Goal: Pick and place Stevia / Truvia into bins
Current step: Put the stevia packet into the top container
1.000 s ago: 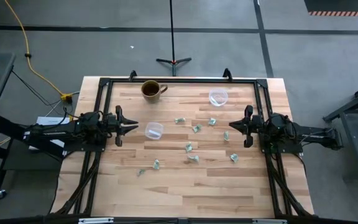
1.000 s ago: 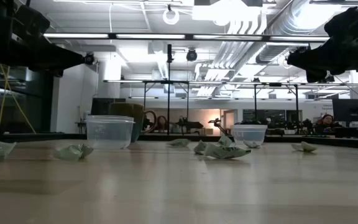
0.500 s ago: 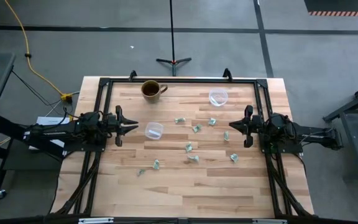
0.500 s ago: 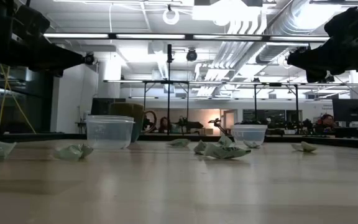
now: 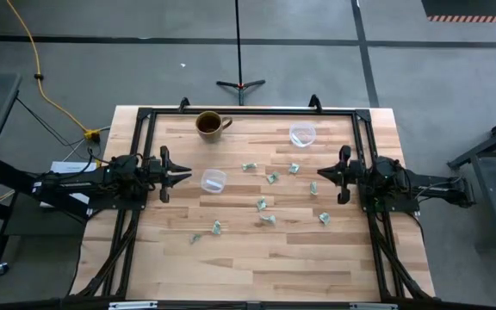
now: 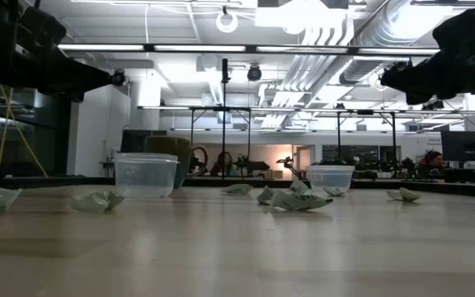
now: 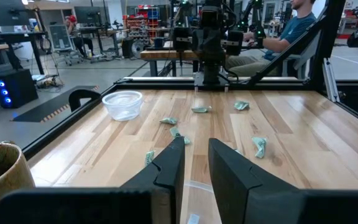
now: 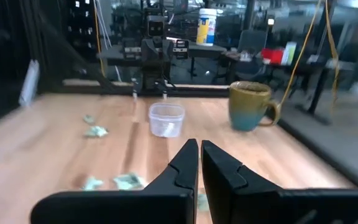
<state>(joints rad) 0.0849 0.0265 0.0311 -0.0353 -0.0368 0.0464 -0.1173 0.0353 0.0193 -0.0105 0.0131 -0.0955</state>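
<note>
1. we find the sachets (image 5: 269, 203) scattered on the table (image 5: 257, 267) between the two cups, all clear of both claws; the right gripper (image 5: 336, 175), nearly clenched, hangs just beside one sachet.
2. the left gripper (image 5: 177, 175), slightly released and empty, sits just beside the near cup (image 5: 213, 181); the far cup (image 5: 302, 134) is well apart from it.
3. the right wrist view shows the mug (image 8: 252, 106) side-on beside the near cup.
4. nothing has shifted since the earlier frames.

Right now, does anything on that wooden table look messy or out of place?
Yes: small green-and-white paper sachets lie crumpled and scattered across the wooden table, none inside the two clear plastic cups. A brown ceramic mug stands upright at the far edge.
</note>
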